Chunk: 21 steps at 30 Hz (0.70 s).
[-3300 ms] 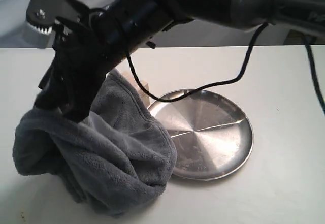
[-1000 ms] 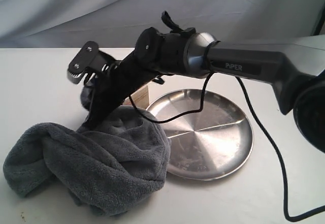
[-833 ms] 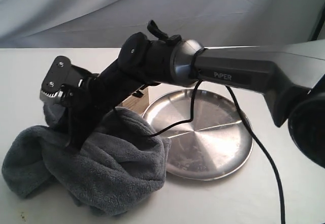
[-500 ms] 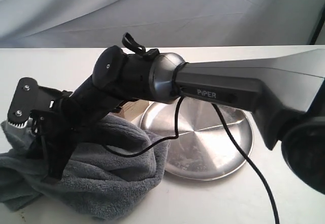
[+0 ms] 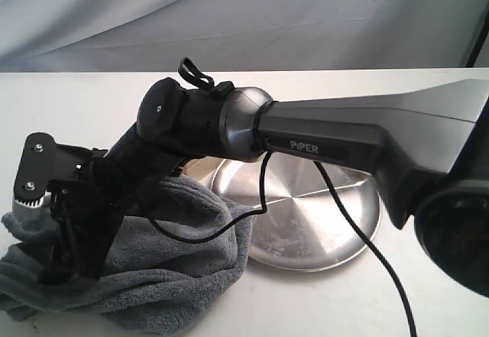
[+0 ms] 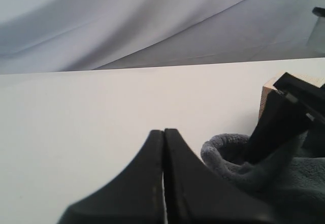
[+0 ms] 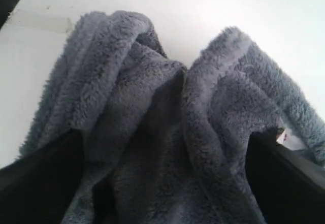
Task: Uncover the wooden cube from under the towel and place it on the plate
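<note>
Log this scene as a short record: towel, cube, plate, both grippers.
towel: bunched in a heap on the table, left of the plate in the exterior view
cube: partly in sight beside the towel, not on the plate
plate: visible part bare
right gripper: reached across to the towel, open, jaws wide either side of a fold
left gripper: shut, empty

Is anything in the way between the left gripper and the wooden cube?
Yes. In the left wrist view, the right gripper's fingers cross in front of the wooden cube, and a towel fold bunches just before it. The left gripper is shut.
</note>
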Available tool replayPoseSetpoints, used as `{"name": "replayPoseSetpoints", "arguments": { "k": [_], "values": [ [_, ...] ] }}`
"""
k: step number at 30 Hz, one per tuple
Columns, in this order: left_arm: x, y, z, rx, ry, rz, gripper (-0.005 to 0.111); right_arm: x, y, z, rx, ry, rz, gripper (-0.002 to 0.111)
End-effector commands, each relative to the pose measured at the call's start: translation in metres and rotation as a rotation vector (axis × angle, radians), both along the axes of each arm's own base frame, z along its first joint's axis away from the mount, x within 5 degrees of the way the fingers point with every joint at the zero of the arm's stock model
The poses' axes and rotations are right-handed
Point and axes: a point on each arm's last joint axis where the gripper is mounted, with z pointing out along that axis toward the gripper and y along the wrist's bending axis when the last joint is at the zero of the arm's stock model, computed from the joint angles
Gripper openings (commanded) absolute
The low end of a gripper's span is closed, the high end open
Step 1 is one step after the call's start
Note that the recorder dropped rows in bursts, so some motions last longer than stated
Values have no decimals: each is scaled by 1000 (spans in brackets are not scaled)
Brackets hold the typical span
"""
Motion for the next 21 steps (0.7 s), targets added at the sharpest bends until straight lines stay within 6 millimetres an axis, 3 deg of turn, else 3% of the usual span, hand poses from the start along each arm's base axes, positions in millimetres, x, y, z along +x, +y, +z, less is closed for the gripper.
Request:
{"name": "replayPoseSetpoints", "arguments": {
  "k": [1,5,8,15,21],
  "values": [
    [0,0,-1,-3,-6,-4,0,7,-8,31,36,-84,-23,80],
    [0,0,-1,-2,-6,-5,0,10,-18,52,14,-119,-55,76],
    [0,0,-1,-2,-6,-5,0,17,-34,57,-93,-135,-82,73],
    [0,0,-1,-2,-6,-5,0,36,-81,44,-460,-75,-224,52],
    [0,0,-1,-2,-6,-5,0,44,-99,46,-508,10,-248,32]
  ]
}}
